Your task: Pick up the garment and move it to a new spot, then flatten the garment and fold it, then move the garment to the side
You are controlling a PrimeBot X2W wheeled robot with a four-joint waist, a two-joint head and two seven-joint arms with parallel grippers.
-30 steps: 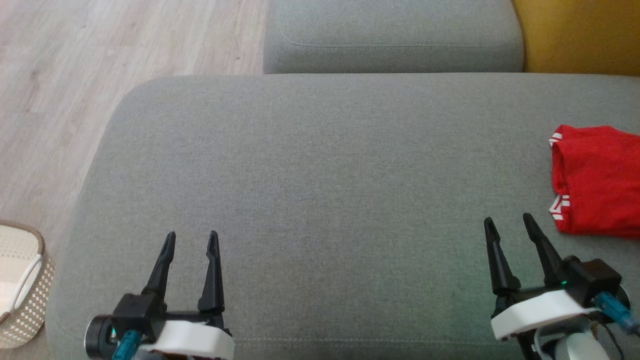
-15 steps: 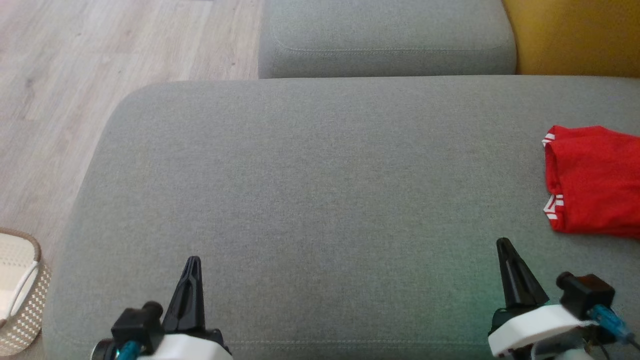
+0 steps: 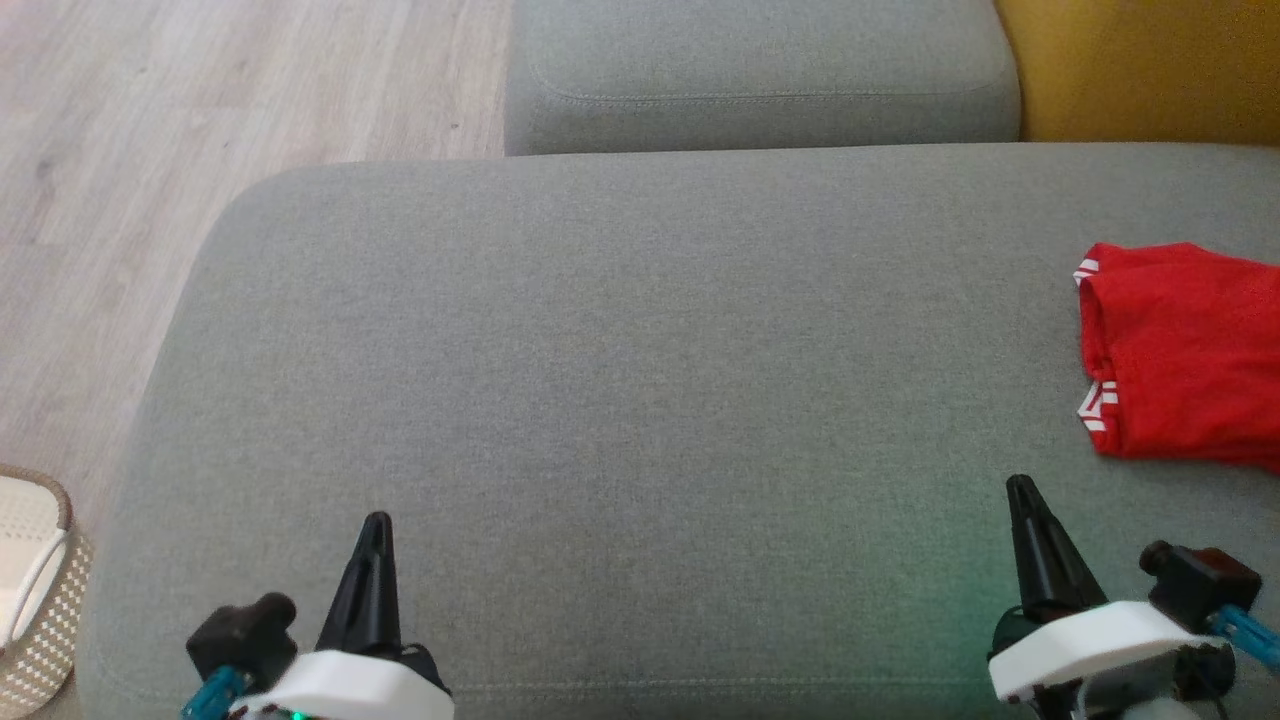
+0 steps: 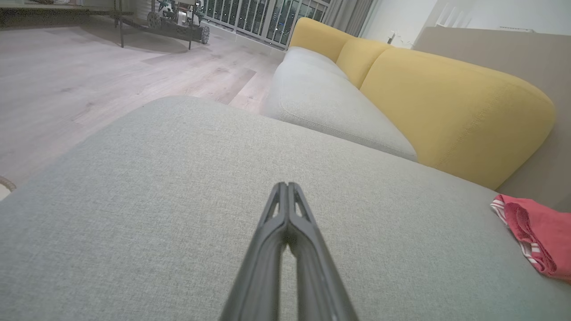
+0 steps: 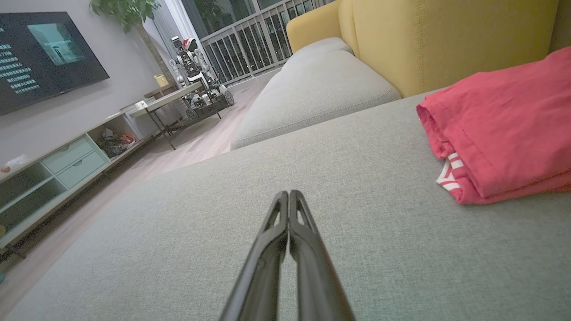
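A red garment [image 3: 1185, 355] with white-striped trim lies folded at the right edge of the grey sofa cushion [image 3: 620, 400]; it also appears in the left wrist view as the garment [image 4: 537, 234] and in the right wrist view as the garment [image 5: 504, 127]. My left gripper [image 3: 375, 530] sits low at the cushion's front left, shut with nothing in it. My right gripper [image 3: 1022, 492] is at the front right, shut and empty, a short way in front of and left of the garment. The wrist views show the left gripper [image 4: 285, 187] and right gripper [image 5: 289, 195] with their fingers pressed together.
A second grey cushion [image 3: 760, 75] lies beyond, with a yellow backrest [image 3: 1150, 70] at the far right. Wooden floor [image 3: 150, 150] runs along the left, and a woven basket [image 3: 35, 590] stands on it at the lower left. A TV, a low cabinet and another robot stand across the room.
Both grippers have gone from open to shut and drawn back toward the bottom of the head view. The camera has shifted slightly; the garment lies as before.
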